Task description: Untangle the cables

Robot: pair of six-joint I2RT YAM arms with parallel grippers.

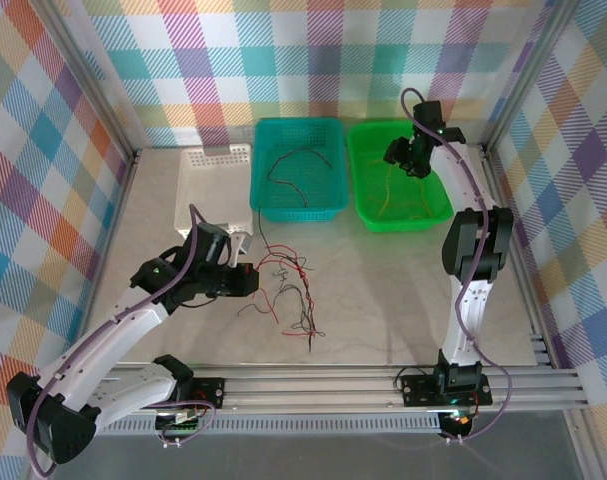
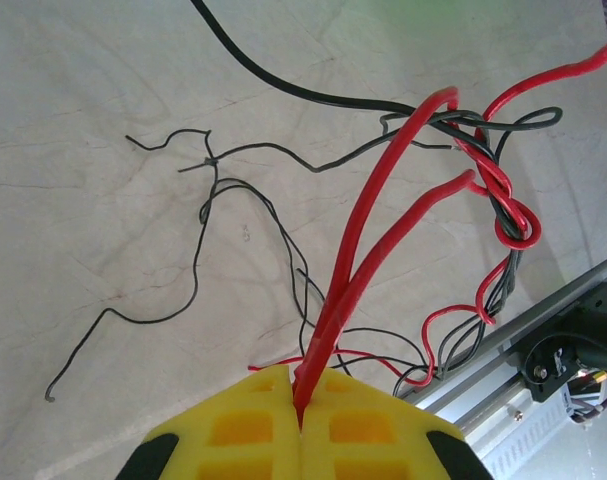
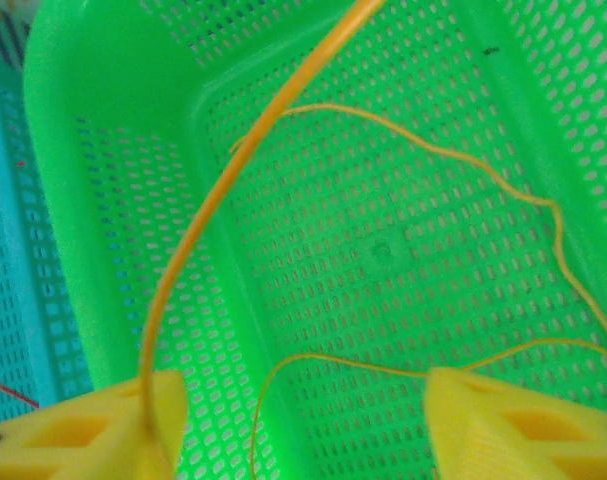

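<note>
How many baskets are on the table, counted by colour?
White basket: 1
Teal basket: 1
Green basket: 1
Total: 3

Your bench [image 1: 383, 300] is a pale marbled top w/ faint veins. An aluminium rail [image 1: 333, 385] runs along its near edge. At the far side, L to R, you've got a white basket [image 1: 208, 160], a teal basket [image 1: 298, 213] and a green basket [image 1: 408, 224], all sitting flat on it. Teal & green are just beside each other. White sits hard against teal; can't tell if they touch. In front of the teal basket, the cables [image 1: 288, 285] lie in a loose tangle of red & dark strands. In the left wrist view the dark strands lie flat on the marble, while some red ones rise off it.
</note>
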